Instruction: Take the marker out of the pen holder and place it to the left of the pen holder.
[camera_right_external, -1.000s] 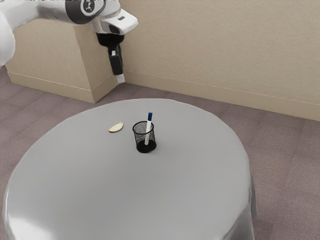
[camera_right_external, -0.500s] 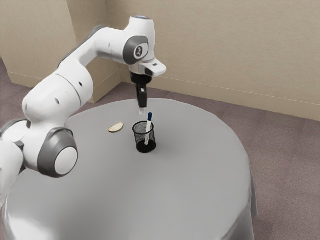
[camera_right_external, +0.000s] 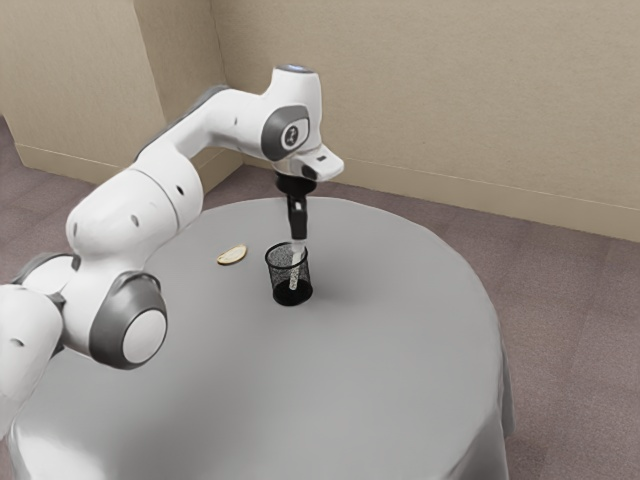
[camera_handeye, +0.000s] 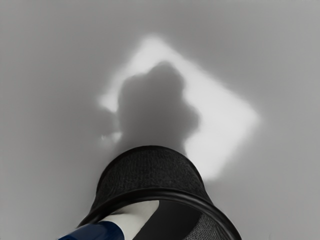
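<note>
Black mesh encloses the white, blue-capped marker, standing at a slight tilt inside the pen holder on a grey-draped round table. The robot's gripper points down over the pen holder's mouth at the marker's upper end, though its opening and any hold cannot be told from this angle. A pale, crescent-shaped piece lies near the pen holder, toward the exterior view's left.
</note>
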